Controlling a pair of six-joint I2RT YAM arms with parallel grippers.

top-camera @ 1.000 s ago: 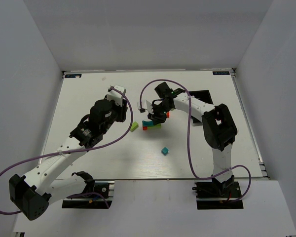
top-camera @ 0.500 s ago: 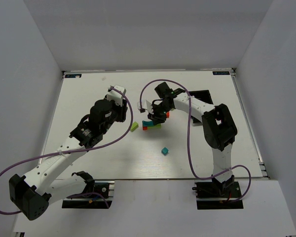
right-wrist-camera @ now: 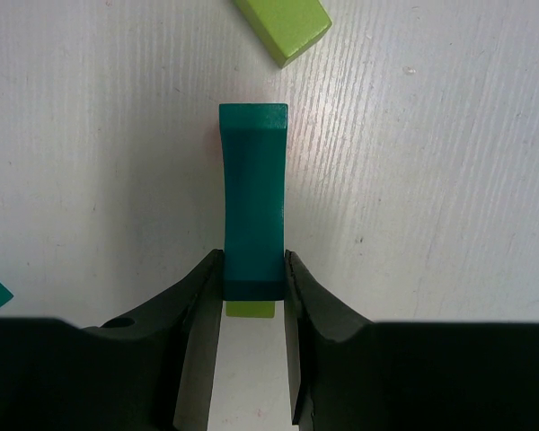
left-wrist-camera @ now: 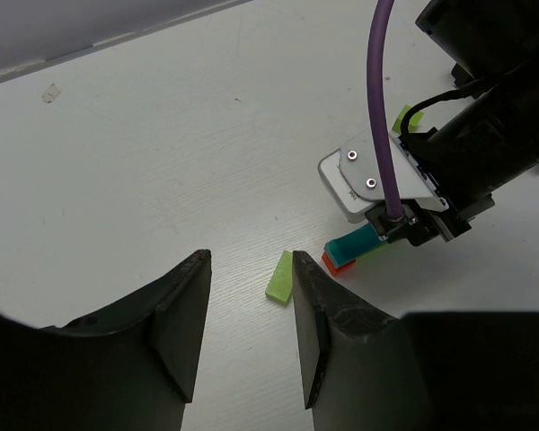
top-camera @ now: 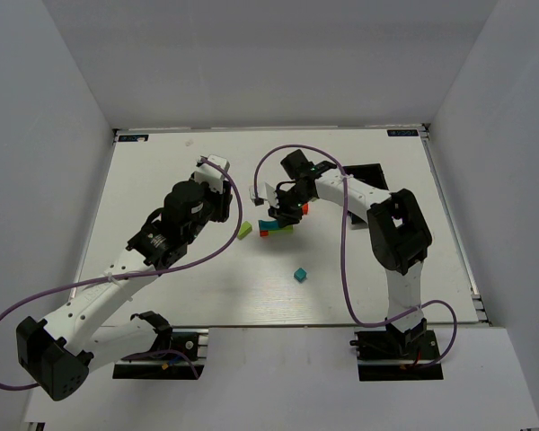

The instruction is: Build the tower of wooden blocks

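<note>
The right gripper (right-wrist-camera: 253, 280) pinched one end of the long teal block (right-wrist-camera: 252, 180), apparently to seat it flat on the wood block tower (top-camera: 274, 227) near the centre of the table (top-camera: 162, 171). The block's long axis ran straight out from the fingers, roughly parallel to the table's near edge. The left gripper (left-wrist-camera: 249, 269), jaws spread and empty, hovered near a loose lime block (left-wrist-camera: 279, 275), probably the next piece.

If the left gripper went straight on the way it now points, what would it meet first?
Probably the bare table top, not the loose lime green block; depth is unclear.
</note>
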